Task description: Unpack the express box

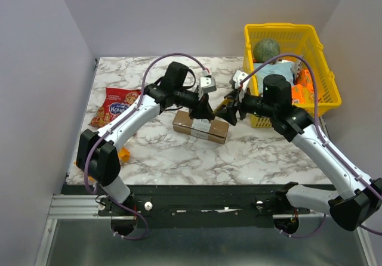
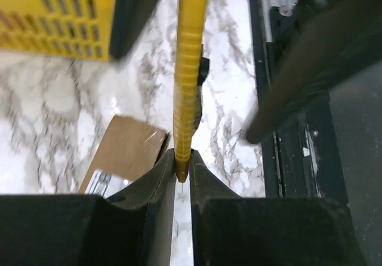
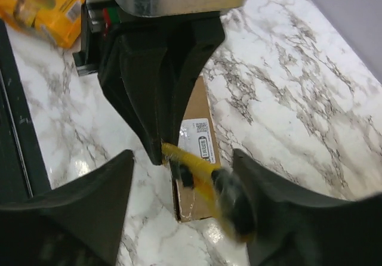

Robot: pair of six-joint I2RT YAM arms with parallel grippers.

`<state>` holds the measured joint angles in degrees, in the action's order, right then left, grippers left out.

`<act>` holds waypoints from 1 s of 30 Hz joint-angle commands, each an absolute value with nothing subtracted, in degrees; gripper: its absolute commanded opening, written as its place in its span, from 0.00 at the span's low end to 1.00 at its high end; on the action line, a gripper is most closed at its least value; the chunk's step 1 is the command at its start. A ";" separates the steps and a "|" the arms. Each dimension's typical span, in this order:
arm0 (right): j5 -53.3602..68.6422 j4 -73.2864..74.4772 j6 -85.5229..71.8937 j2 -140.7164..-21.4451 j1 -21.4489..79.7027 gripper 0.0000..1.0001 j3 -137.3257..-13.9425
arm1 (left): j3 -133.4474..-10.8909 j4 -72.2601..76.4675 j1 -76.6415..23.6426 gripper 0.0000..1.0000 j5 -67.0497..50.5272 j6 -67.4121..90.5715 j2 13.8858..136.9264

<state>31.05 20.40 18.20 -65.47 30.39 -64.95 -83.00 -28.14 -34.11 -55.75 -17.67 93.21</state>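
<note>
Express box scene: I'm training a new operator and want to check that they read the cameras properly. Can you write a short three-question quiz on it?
1. Fill in: the jaws of the right gripper stand ____.
2. Which one pinches the yellow utility knife? A. left gripper; B. right gripper; C. neither.
3. True or false: the express box lies inside the yellow basket.
Key: 1 open; 2 A; 3 false, it lies on the table to the left of the basket.
</note>
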 commanded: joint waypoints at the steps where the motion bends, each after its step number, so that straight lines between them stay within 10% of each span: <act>1: 20.22 16.09 11.96 -65.39 30.67 0.81 -69.43 | -80.25 -29.96 -24.98 0.00 -49.67 -10.20 90.97; 21: 18.99 19.49 11.77 -75.23 30.67 0.82 -73.39 | -59.14 -46.32 -0.53 0.00 -26.98 -7.21 91.22; 26: 10.03 29.95 12.92 -79.18 30.67 0.81 -74.79 | -59.86 -45.54 -0.53 0.39 -31.63 -4.22 89.76; 30: 7.21 30.42 12.48 -79.11 30.67 0.81 -70.85 | -60.02 -45.17 -0.53 0.49 -32.79 -6.85 84.91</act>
<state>12.53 25.08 11.86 -78.89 30.39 -73.36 -58.72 -46.00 -0.49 -29.80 -6.00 90.65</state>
